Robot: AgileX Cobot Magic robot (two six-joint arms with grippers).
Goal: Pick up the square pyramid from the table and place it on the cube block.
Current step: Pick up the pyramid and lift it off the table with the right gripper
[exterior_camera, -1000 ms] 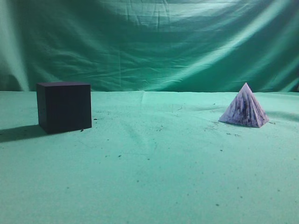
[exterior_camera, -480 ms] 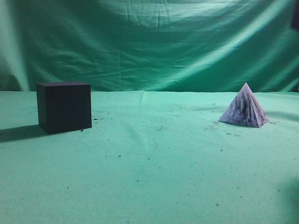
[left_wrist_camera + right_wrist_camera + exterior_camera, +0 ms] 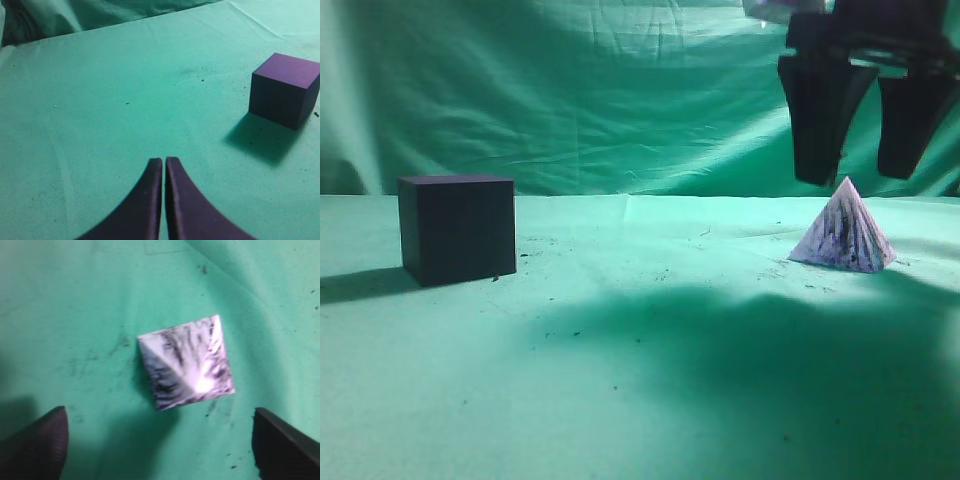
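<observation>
The pale lilac-white square pyramid [image 3: 844, 234] with dark streaks sits on the green table [image 3: 650, 380] at the right; it also shows from above in the right wrist view [image 3: 187, 362]. My right gripper [image 3: 857, 178] hangs open just above its tip, one finger on each side, touching nothing; in the right wrist view the gripper [image 3: 159, 422] has its jaws spread wide. The dark purple-black cube block [image 3: 457, 228] stands at the left; the left wrist view shows it [image 3: 283, 89] at the right. My left gripper [image 3: 163, 161] is shut and empty over bare cloth, well apart from the cube.
Green draped backdrop [image 3: 620, 100] rises behind the table. The right arm's shadow [image 3: 740, 340] covers the cloth in front of the pyramid. Small dark specks lie scattered on the cloth.
My right gripper has come down into the exterior view from the top right and now hangs over the pyramid, casting a wide shadow. Cube and pyramid have not moved.
</observation>
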